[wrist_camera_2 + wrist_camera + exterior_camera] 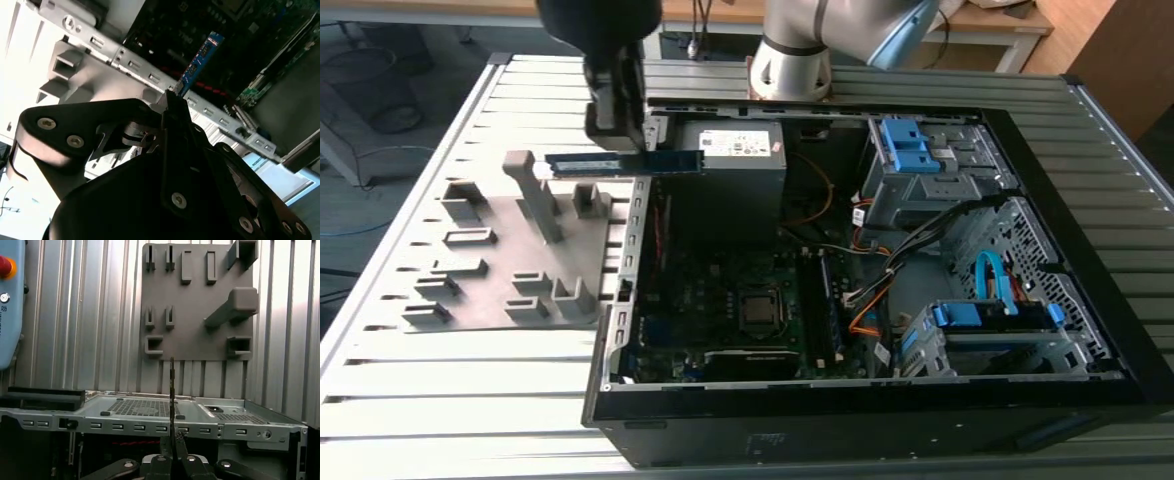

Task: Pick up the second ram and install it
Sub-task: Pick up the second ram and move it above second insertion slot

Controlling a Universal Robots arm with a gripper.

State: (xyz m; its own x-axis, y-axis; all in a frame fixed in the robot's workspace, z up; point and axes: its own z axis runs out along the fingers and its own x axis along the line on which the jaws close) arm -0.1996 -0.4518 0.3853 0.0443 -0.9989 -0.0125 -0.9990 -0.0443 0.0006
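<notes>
The second ram [660, 161] is a long, thin, flat stick. In the second wrist view it shows a blue strip with white marks [198, 59]. In the first wrist view it looks like a thin dark line, seen from its edge [172, 385]. The black tool [620, 148] is clenched on it and holds it level in the air, over the edge of the open black metal computer case [1081, 215]. Beside the case is a grey plastic fixture [480, 265] with posts and slots, on the ribbed metal table [440, 390].
</notes>
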